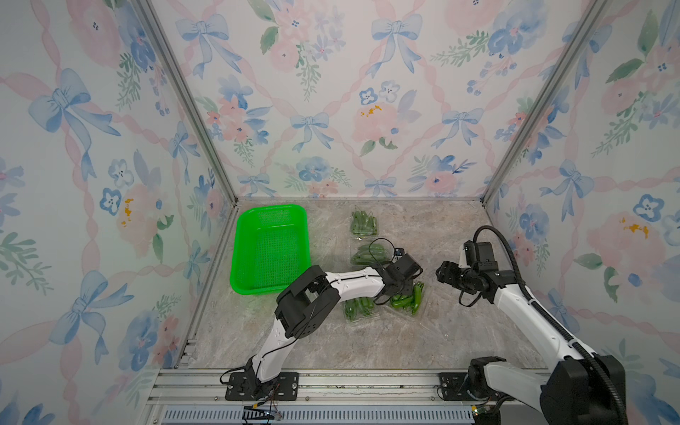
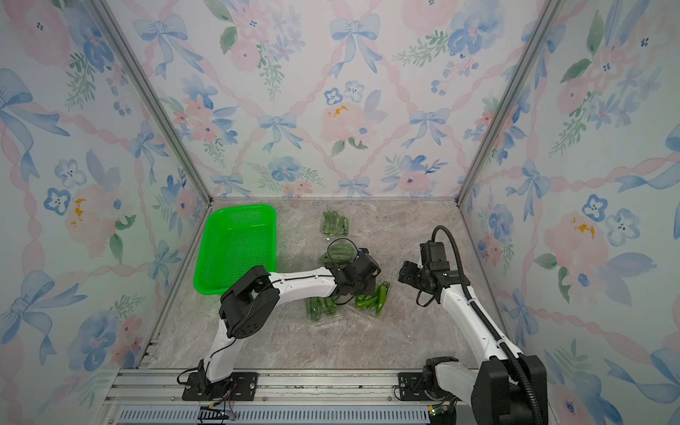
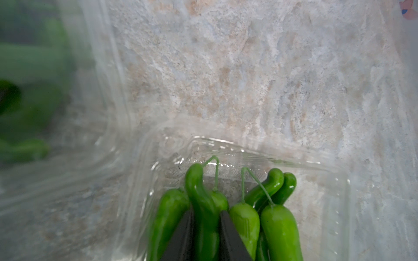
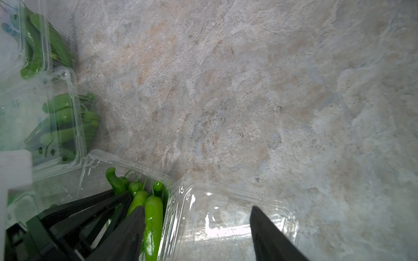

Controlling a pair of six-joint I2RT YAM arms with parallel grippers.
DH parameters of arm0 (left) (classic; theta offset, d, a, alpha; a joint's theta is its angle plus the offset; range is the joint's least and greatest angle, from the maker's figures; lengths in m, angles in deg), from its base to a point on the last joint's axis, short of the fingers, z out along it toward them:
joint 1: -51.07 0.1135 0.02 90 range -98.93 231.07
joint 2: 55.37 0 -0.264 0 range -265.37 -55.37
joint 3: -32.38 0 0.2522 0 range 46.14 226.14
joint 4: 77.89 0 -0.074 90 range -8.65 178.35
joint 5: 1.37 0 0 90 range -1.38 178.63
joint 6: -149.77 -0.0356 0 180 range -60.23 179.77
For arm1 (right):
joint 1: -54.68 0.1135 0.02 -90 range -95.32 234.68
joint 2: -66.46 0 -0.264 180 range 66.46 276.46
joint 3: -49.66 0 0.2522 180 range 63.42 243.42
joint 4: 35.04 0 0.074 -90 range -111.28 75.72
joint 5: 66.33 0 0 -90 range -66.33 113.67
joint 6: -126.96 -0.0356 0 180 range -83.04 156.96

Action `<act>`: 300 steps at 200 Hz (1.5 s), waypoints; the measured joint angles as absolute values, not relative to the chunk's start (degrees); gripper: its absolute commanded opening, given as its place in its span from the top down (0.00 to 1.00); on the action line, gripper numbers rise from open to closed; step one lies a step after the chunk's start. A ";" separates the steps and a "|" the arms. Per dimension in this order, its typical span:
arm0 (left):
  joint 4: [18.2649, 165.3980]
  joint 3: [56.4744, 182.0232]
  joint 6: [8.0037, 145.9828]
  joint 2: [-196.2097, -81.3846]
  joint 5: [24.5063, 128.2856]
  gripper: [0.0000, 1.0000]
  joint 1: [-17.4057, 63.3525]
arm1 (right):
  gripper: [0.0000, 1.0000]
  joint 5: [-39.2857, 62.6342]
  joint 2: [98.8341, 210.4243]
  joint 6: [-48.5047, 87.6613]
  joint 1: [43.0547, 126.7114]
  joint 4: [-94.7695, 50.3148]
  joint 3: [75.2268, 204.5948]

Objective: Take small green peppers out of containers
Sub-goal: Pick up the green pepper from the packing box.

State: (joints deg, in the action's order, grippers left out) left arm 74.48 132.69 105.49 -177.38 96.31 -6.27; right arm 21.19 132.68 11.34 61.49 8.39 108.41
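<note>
Marbled tabletop (image 1: 423,338), flowered walls on three sides. Counted four clear containers (image 1: 364,225) between a green basket (image 1: 270,254) and the right arm, all with small green peppers (image 1: 368,254) inside. Found the open container (image 3: 328,180), nearest the right arm, lying with its lid (image 4: 226,226) flat. Saw left gripper (image 3: 207,214) down in it, fingers (image 3: 185,232) pressed against both sides of one curved pepper (image 3: 199,185). Noted right gripper (image 4: 199,217) spread wide above that lid, holding nothing.

No readable text.
No words, labels, brands or numbers can be made out on anything in any view.
</note>
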 measured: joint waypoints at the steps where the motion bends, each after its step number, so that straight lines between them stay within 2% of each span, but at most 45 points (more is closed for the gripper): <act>1: 74.48 132.69 105.44 -177.38 96.33 0.78 -6.27 | 0.27 21.17 132.66 11.34 61.49 8.42 108.39; 64: 74.44 132.95 104.77 -177.58 96.33 0.90 -6.12 | 0.27 20.84 132.55 11.31 61.49 7.83 108.28; 101: 74.07 132.95 104.72 -177.23 96.33 0.93 -6.12 | 0.27 20.41 132.59 11.31 61.49 7.10 108.28; 300: 72.40 132.73 101.64 -168.23 96.53 0.96 -6.12 | 0.28 19.36 132.27 11.03 61.73 6.69 108.61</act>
